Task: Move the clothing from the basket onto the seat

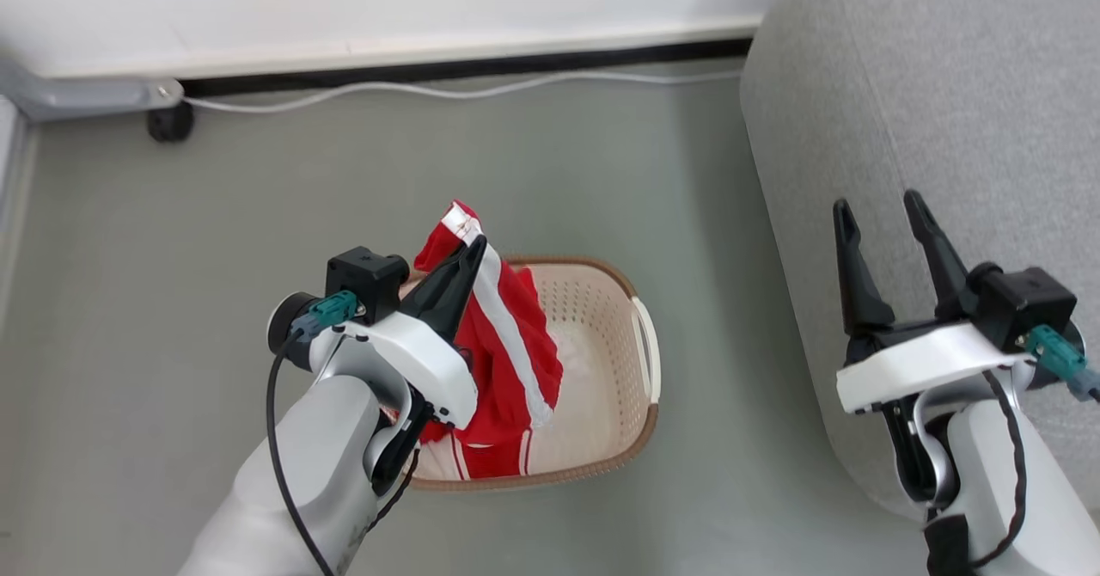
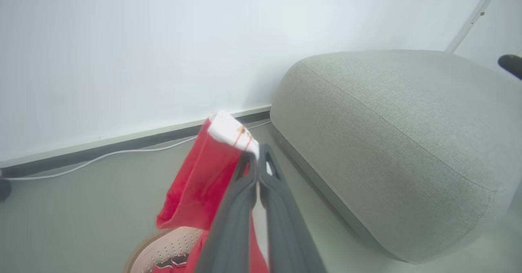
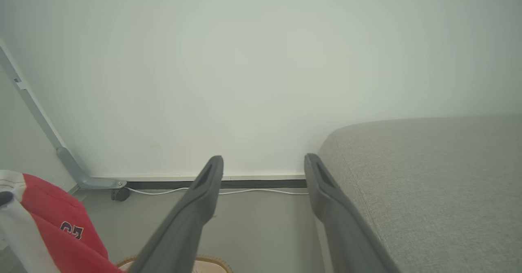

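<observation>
My left gripper [image 1: 475, 245] [image 2: 258, 153] is shut on the white-banded edge of a bright red piece of clothing [image 1: 507, 335] [image 2: 204, 183], which hangs from the fingertips down into the cream basket [image 1: 614, 361] [image 2: 171, 246] on the floor. More red and white cloth [image 1: 481, 456] lies at the basket's near side. The same red garment [image 3: 53, 228] shows at the lower left of the right wrist view. The grey seat [image 1: 945, 112] [image 2: 391, 142] [image 3: 432, 183] stands to the right. My right gripper [image 1: 885, 215] [image 3: 264, 163] is open and empty over the seat's near edge.
A white wall with a dark baseboard [image 1: 464, 67] runs along the far side, with a white cable [image 1: 430, 90] on the grey floor before it. A grey metal leg with a black caster [image 1: 169, 120] stands at the far left. Open floor lies between basket and seat.
</observation>
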